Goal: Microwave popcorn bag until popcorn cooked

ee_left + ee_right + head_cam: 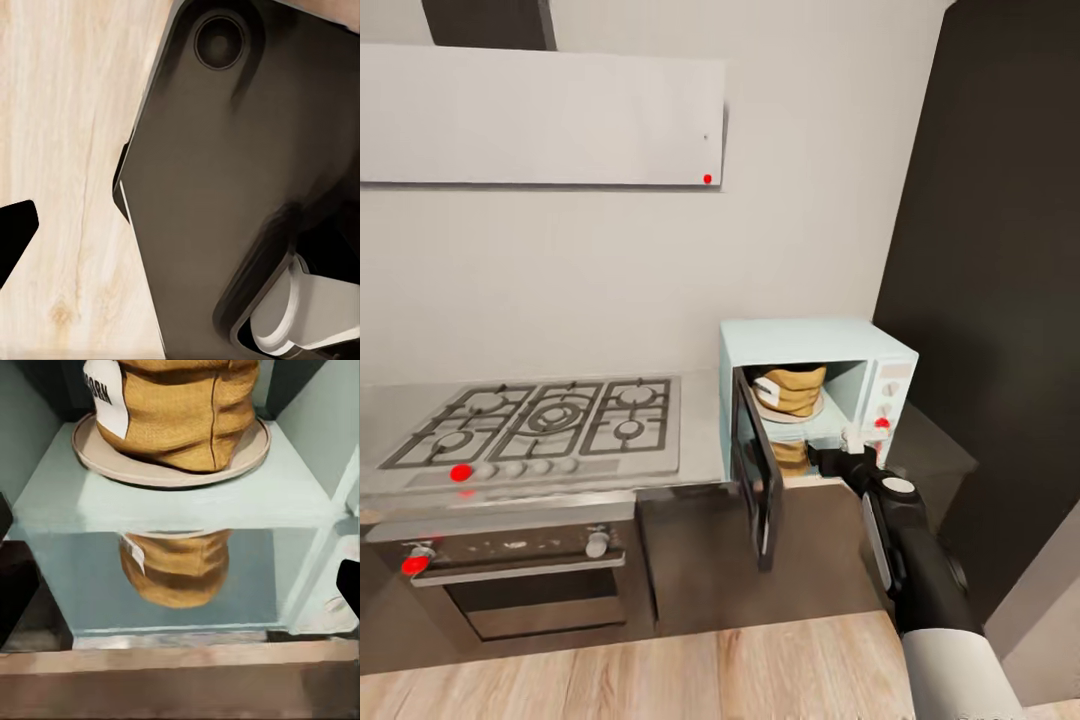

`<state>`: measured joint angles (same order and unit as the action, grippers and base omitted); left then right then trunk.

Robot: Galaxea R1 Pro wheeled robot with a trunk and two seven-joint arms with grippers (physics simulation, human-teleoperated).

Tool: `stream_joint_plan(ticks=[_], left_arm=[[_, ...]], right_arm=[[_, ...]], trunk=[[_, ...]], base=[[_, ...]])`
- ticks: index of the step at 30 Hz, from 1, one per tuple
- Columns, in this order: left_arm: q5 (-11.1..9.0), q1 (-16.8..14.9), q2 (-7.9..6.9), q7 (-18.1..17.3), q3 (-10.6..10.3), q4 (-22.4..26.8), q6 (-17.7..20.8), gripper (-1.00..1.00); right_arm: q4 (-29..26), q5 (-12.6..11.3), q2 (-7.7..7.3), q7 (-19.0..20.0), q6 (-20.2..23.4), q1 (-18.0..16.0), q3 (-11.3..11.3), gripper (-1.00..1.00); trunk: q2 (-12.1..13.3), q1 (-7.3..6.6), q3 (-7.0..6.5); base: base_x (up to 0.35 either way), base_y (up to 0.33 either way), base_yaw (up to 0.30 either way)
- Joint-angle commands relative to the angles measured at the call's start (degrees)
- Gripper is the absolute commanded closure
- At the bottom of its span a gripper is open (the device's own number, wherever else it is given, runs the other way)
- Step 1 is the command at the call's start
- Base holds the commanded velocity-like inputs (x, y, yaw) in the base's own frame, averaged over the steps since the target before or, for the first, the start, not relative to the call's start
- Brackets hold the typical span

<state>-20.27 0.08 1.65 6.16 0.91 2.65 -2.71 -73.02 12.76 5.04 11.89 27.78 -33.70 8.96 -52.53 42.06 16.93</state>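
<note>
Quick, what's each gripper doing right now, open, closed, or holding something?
Left gripper: cannot be told; one dark fingertip shows over the wooden floor.
Right gripper: open and empty, facing the popcorn bag inside the microwave.

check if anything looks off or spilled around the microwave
Nothing spilled or damaged. The bag sits upright on the round plate inside the microwave. The door hangs open, and the right gripper is just outside the opening.
</note>
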Motion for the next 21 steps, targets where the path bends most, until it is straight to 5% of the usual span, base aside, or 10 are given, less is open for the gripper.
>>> stream_joint_plan(ticks=[1,5,9,11,18,21], left_arm=[[-0.21,0.01,0.02,0.15,0.06,0.07,-0.1,-1.0],[-0.21,0.01,0.02,0.12,0.06,0.07,-0.1,-1.0],[-0.21,0.01,0.02,0.15,0.04,0.07,-0.1,-1.0],[-0.21,0.01,0.01,0.15,0.04,0.07,-0.1,-1.0],[-0.21,0.01,-0.05,0.08,-0.02,0.07,-0.1,-1.0],[-0.21,0.01,-0.07,0.14,-0.03,0.07,-0.1,-1.0]], right_arm=[[1.26,0.61,0.05,0.52,0.26,-0.05,0.22,-1.0],[7.57,0.6,-0.76,0.54,0.14,-0.05,1.03,-1.0],[16.63,0.6,-3.48,0.5,0.02,-0.05,2.47,-1.0],[26.57,0.71,-5.16,0.38,-0.13,-0.05,2.7,-1.0],[57.41,1.48,-7.0,0.19,-15.36,-0.05,2.22,-1.0],[64.29,2.27,-7.02,-0.15,-18.19,-0.05,2.13,-1.0]], trunk=[[-0.06,-0.03,0.06],[-0.06,-0.03,0.06],[-0.06,-0.03,0.06],[-0.06,-0.03,0.06],[-0.06,-0.03,0.06],[-0.06,-0.03,0.06]], base=[[-0.344,0.0,0.0],[-0.344,0.0,0.0],[-0.344,0.0,0.0],[-0.317,0.0,0.0],[-0.081,0.0,0.0],[-0.002,0.0,0.0]])
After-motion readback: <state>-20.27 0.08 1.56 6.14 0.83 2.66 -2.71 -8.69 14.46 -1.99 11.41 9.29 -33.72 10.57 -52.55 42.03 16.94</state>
